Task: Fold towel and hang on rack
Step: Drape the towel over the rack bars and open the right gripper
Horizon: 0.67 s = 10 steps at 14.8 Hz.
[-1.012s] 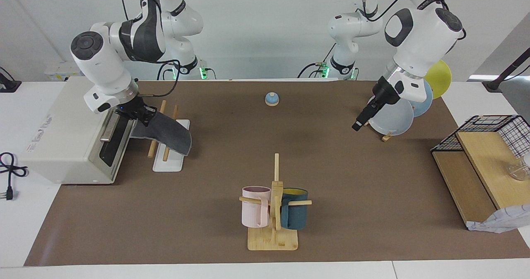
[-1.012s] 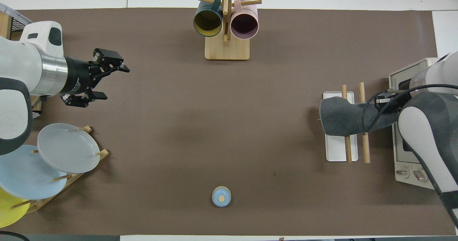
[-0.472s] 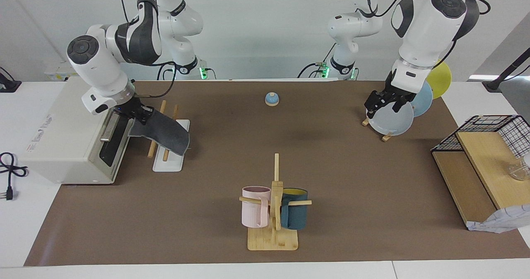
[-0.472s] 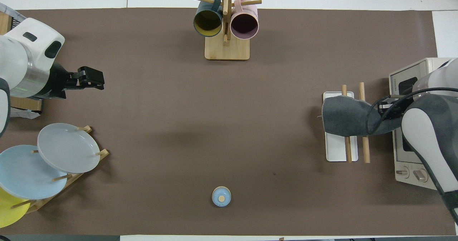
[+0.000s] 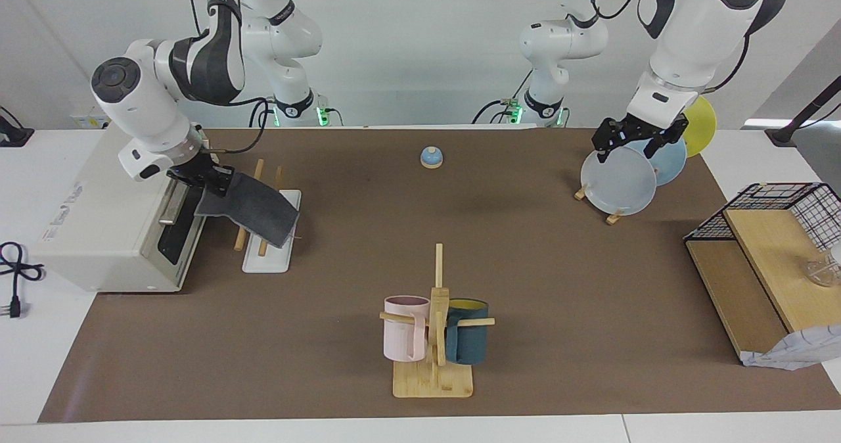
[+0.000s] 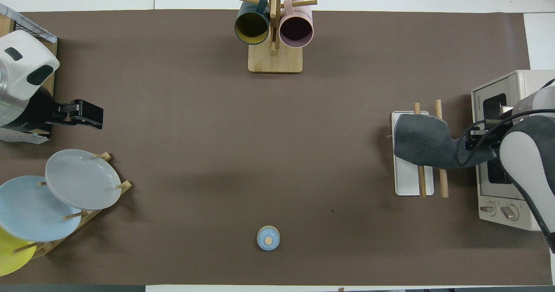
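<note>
The towel [image 5: 253, 206] [image 6: 422, 142] shows its dark grey face and lies slanted across the two wooden dowels of the rack [image 5: 266, 262] [image 6: 407, 181]. Its free edge hangs over the rack's white base. My right gripper [image 5: 209, 181] [image 6: 472, 139] is opening to let go of the towel's other end. That end is over the gap between the rack and the toaster oven. My left gripper [image 5: 634, 146] [image 6: 93, 115] hangs open and empty above the plates at the left arm's end of the table.
A toaster oven [image 5: 98, 219] stands right beside the rack. A mug tree [image 5: 433, 338] with two mugs sits in the middle, farthest from the robots. A small blue bell [image 5: 431, 157] lies near the robots. Plates stand in a plate stand [image 5: 621, 180], and a wire basket on a wooden shelf [image 5: 775, 233] is beside them.
My right gripper has pulled the towel's held end toward the oven, so the cloth lies flatter over the dowels. My left arm has lifted and drawn back over the plates.
</note>
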Available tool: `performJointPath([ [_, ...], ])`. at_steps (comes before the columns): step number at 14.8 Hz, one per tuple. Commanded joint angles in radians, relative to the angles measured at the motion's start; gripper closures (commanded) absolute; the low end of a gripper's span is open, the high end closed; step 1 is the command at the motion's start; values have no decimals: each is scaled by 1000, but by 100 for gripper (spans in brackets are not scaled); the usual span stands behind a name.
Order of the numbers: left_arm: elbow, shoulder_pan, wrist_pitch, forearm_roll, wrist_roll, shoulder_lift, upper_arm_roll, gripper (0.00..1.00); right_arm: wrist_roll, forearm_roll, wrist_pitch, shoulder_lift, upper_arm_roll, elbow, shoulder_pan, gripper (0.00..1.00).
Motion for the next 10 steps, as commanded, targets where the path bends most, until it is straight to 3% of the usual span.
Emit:
performJointPath([
  [1,-47,-18,-19,-28,20,-34,25,0,-31,-17,-5,-22,9,-10,-10,0],
  [6,-35,-15,44,-63,11,-16,27,0,-83,-18,-75,-25,15,89,1,0],
  [10,-33,3,71,-63,2,-2,18,0,-95,-60,-204,-13,23,244,22,0],
])
